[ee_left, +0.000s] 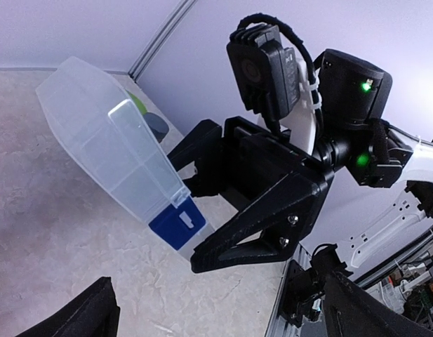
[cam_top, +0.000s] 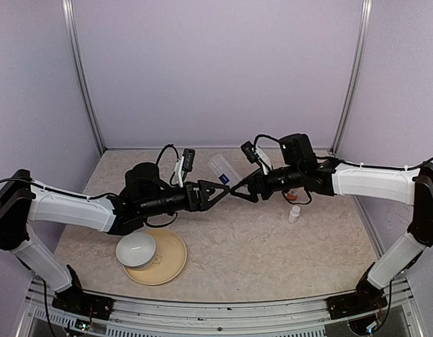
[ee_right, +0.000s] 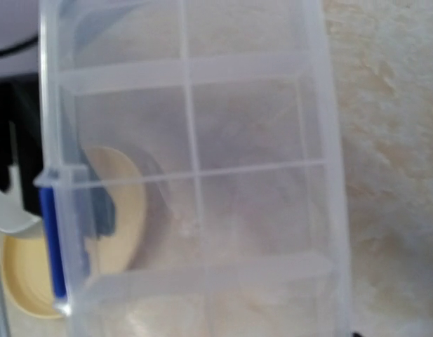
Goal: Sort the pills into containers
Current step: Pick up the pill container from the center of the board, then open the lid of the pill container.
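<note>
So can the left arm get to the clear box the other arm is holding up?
Probably yes. The left gripper is open and points at the clear pill box, which the right gripper holds up right ahead, with nothing between them.

Beige mottled tabletop [cam_top: 258, 246]. Tan plate [cam_top: 170, 263] at lower left, white bowl [cam_top: 136, 249] overlapping its left rim. Small white bottle [cam_top: 294, 213] right of centre. Orange-labelled bottle [cam_top: 292, 196] just above it, partly hidden.

Clear pill box [ee_left: 111, 151] — in right pincer [ee_left: 193, 223]
</note>
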`<state>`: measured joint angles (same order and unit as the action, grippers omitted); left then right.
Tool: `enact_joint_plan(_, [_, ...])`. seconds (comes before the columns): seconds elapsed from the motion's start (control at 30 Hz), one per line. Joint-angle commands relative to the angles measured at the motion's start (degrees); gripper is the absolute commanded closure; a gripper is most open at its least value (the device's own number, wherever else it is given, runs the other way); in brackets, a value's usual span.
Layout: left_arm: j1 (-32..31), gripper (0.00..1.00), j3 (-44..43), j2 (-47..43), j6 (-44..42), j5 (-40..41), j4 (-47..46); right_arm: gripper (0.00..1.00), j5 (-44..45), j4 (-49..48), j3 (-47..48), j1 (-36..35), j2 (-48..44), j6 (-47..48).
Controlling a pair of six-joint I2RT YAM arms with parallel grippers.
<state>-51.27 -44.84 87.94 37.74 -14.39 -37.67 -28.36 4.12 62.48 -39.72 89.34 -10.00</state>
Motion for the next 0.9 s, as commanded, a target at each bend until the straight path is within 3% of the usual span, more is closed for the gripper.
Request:
enact_joint_plan(0.0, [-0.06, 0.01, -1.25, 1.86, 2.49, -4.00, -8.79, 0.39, -3.88, -6.37, -2.46, -0.53, -2.65, -5.14])
enact_joint_plan(0.37, [0.58, 0.01, -0.49, 4.71, 7.43, -8.86, -17.31, 0.39, -6.70, -12.07, -5.98, -0.53, -3.51, -8.26])
enact_joint_plan(0.57, [1.16, 0.08, 0.54, 6.10, 10.49, -11.70, -23.55, 0.39, -6.53, -13.16, -6.74, -0.51, -3.65, -8.94])
enact_joint_plan(0.87, [1.34, 0.19, 1.27, 6.41, 11.32, -12.84, -25.88, 0.39, -5.55, -13.67, -7.39, -0.52, -3.55, -8.68])
